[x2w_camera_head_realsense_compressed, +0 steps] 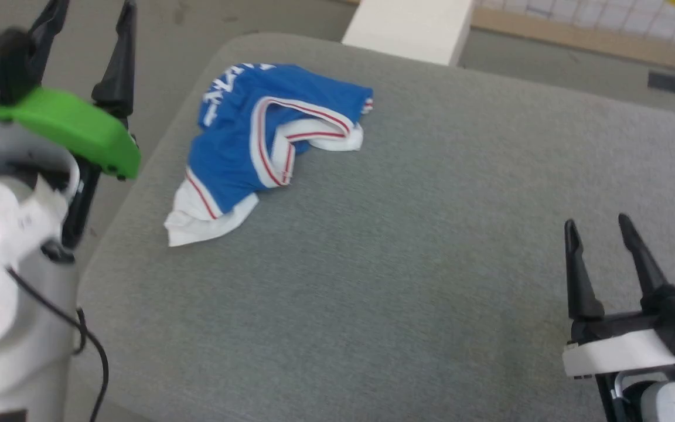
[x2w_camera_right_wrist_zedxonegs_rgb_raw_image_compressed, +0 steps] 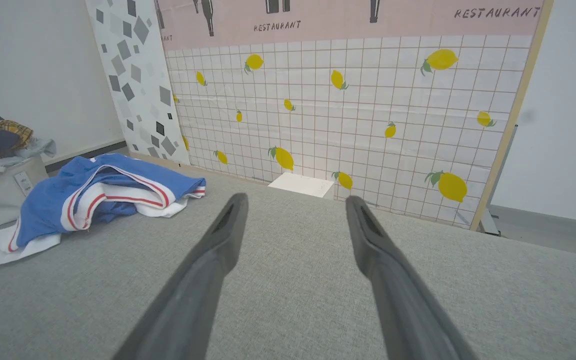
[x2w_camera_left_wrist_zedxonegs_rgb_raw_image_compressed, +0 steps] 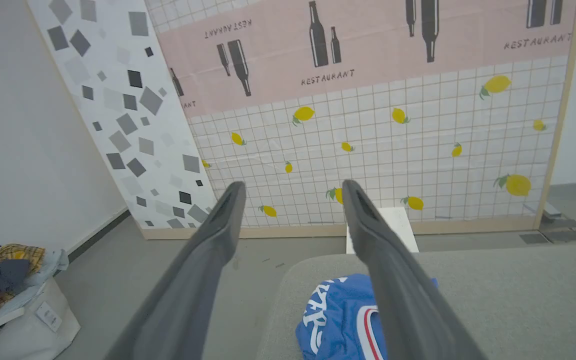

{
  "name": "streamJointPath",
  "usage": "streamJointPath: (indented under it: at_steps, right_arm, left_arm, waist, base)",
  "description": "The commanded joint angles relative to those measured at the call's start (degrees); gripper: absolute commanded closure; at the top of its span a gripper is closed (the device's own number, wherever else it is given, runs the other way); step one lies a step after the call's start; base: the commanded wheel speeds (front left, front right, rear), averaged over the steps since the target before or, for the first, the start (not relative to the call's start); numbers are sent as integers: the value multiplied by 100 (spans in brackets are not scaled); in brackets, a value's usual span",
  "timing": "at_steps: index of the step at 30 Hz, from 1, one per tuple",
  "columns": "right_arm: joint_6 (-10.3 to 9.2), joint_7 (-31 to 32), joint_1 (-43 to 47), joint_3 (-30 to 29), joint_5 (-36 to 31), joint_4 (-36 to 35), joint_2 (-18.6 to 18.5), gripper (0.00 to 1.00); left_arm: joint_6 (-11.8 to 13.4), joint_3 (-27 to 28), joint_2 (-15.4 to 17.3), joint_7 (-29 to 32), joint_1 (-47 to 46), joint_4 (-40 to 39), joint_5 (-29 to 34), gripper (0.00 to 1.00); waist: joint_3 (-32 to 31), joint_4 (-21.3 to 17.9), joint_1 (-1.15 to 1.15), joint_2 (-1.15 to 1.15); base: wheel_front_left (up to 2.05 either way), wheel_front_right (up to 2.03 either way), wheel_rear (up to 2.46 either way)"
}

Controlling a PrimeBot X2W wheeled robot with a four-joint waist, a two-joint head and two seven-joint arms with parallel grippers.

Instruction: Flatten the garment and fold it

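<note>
Grey woven fabric covers the broad table with rounded corners (x2w_camera_head_realsense_compressed: 431, 264), and most of it lies bare, from its middle across to its right and near sides. The bright blue jersey-style garment with white sleeves and red-and-white striped trim (x2w_camera_head_realsense_compressed: 255, 140) sits in a crumpled heap by the table's far left corner, folded over itself, with one white sleeve reaching toward the table's left edge. Judging from that heap, the flattening step has not begun. The left gripper (x2w_camera_left_wrist_zedxonegs_rgb_raw_image_compressed: 293, 186) hangs off the table's left edge beside the heap, its two long dark fingers spread wide and holding nothing. The right gripper (x2w_camera_head_realsense_compressed: 597, 221) hovers over the table's near right part, well apart from the cloth, likewise spread and empty. The next move probably calls for the left arm alone to reach in, pinch the shirt, and draw it toward the table's open middle. Pulling leftward risks dragging cloth over the table's edge.
</note>
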Motion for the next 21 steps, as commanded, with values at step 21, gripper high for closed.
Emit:
streamJointPath:
  at_steps: [21]
  right_arm:
    - [-10,595,-262,-108,111,-1412,-674,0]
  left_arm:
    - [188,-29,486,1132,-727,2507,-1111,0]
  waist:
    - [1763,-1352,0,50]
  base:
    - [0,0,0]
